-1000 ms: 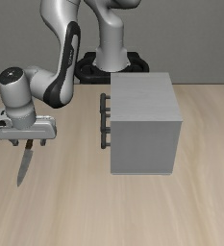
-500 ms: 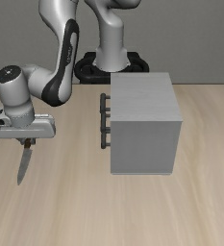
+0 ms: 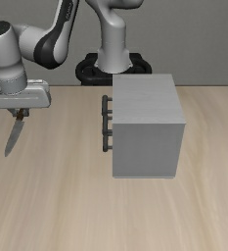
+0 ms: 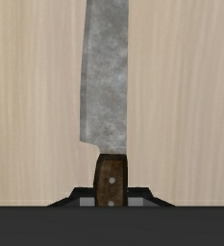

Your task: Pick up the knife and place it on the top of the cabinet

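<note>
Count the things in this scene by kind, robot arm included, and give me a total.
knife: 1
cabinet: 1
robot arm: 1
Total: 3

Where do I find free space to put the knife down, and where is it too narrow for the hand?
The top of the cabinet is fully bare. The wooden surface is also free on the exterior view's left of the cabinet, beneath the held knife. It is tight by the handles and between cabinet and robot base.
</note>
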